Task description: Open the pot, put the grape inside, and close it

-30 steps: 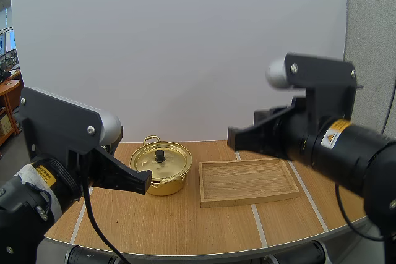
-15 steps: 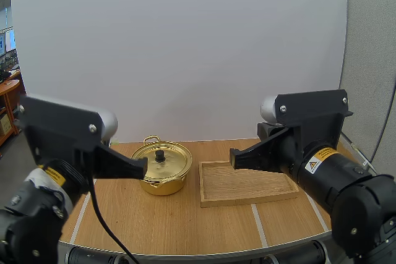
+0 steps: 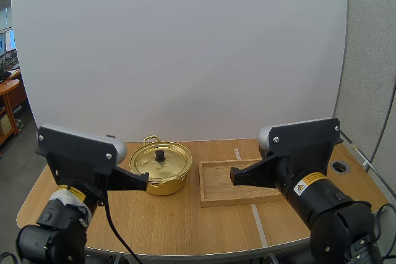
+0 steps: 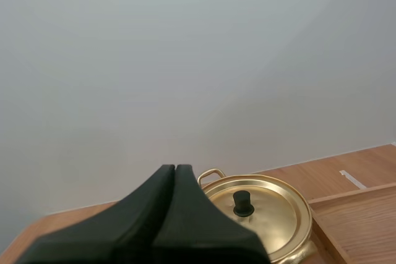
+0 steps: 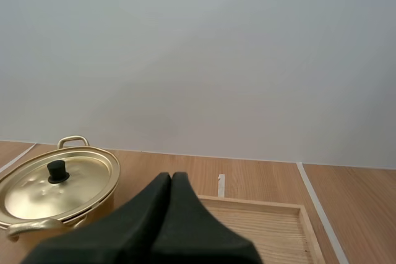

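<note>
1. Our left gripper (image 3: 146, 179) is closed and holds nothing. In its wrist view we see the two black fingers (image 4: 154, 221) pressed together as one dark wedge.
2. In the high view its tip lies at the near left side of the pot (image 3: 166, 170), next to the front handle (image 3: 162, 182). We cannot tell whether the two touch.
3. Our right gripper (image 3: 234, 175) is also closed and holds nothing. In its wrist view the fingers lie together as a single wedge.
4. In the high view its tip shows over the tray (image 3: 213, 188), towards the tray's middle, and the arm behind it hides the tray's right part.
5. The pot is gold and stands upright on the table (image 3: 185, 227), left of the middle and towards the far edge.
6. The lid (image 3: 148, 160) sits on the pot, with its black knob (image 3: 160, 154) upright at the centre.
7. We see a second loop handle at the pot's far side.
8. The tray is light wood with a low raised rim. It lies flat just beside the pot on the pot's right, with a narrow strip of table between them.
9. White tape (image 3: 257, 217) runs in a line across the table from under the tray's near edge towards us.
</note>
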Controlling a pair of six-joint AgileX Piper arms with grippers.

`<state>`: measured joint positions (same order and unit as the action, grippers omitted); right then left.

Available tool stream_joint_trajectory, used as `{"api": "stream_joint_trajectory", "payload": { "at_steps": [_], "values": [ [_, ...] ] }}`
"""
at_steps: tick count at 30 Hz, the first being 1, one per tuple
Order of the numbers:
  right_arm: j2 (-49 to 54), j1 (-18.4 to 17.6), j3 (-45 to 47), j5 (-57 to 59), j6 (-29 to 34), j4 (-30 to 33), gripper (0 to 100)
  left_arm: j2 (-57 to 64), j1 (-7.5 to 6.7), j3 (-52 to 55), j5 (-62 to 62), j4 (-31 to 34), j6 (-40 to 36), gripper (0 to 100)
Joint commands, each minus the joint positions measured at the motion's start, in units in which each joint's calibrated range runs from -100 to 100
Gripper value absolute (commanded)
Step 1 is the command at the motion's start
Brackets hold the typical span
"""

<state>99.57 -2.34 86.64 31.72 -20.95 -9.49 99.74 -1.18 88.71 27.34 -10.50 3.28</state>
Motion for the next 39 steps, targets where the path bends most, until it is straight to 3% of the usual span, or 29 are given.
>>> {"api": "stream_joint_trajectory", "payload": {
  "at_steps": [1, 9, 21, 39],
  "values": [
    [0.43, 0.19, 3.20, -5.02, -0.34, 0.16, 0, 0.26, 0.10, 3.85, -5.52, -0.01, -0.65, 0],
    [0.43, 0.19, 11.44, -8.22, -0.34, 0.16, 0, 0.26, 0.10, 11.29, -15.92, -0.14, -4.99, 0],
    [0.43, 0.94, 13.36, -4.03, -0.34, -0.11, 0, 0.26, 0.10, 11.29, 1.08, -0.01, -8.37, 0],
    [0.43, 2.22, 13.36, 0.70, -0.34, -1.32, 0, 0.26, 0.91, 11.29, 4.37, -0.12, -10.89, 0]
  ]
}}
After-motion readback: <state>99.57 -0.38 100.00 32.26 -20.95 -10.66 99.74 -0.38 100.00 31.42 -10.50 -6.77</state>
